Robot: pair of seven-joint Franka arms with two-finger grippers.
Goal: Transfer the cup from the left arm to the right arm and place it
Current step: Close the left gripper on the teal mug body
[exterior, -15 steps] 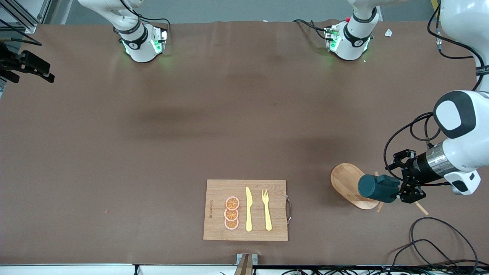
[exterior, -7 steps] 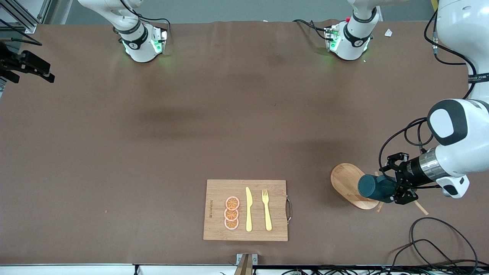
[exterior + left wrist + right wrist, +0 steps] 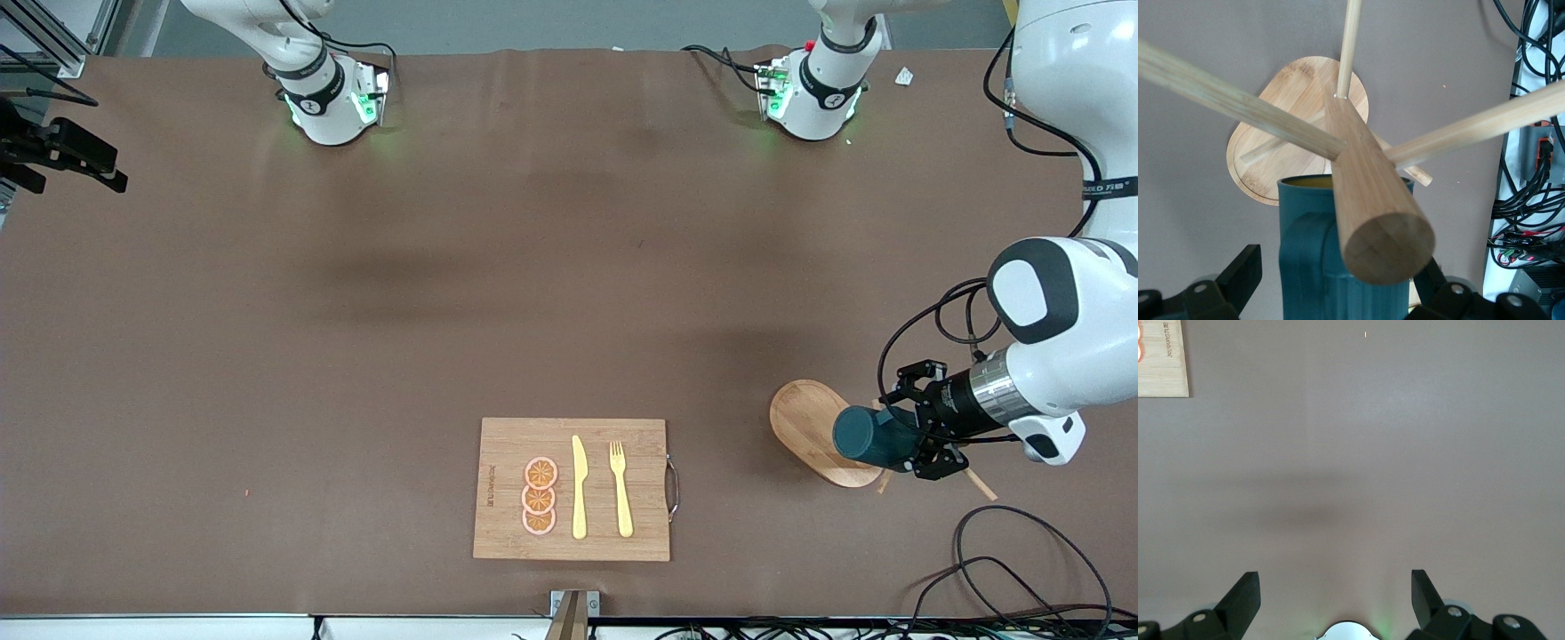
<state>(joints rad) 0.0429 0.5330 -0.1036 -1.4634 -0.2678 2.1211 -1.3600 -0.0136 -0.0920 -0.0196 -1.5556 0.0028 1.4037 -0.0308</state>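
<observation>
The dark teal ribbed cup (image 3: 867, 437) hangs on a peg of the wooden peg rack (image 3: 805, 418), near the left arm's end of the table. In the left wrist view the cup (image 3: 1305, 253) sits under the rack's thick post (image 3: 1371, 200), its yellowish inside just showing. My left gripper (image 3: 917, 440) is open, one finger on each side of the cup (image 3: 1336, 265), with a gap showing at one finger. My right gripper (image 3: 1333, 577) is open and empty over bare table. It is at the upper left edge of the front view.
A wooden cutting board (image 3: 498, 498) with orange slices (image 3: 540, 496), a yellow knife (image 3: 579, 487) and a fork (image 3: 621, 489) lies near the front edge. Black cables (image 3: 1005, 551) lie near the rack. A corner of the board shows in the right wrist view (image 3: 1165, 367).
My left gripper has come down a little, and its fingers flank the cup. The cup and the right arm have not moved.
</observation>
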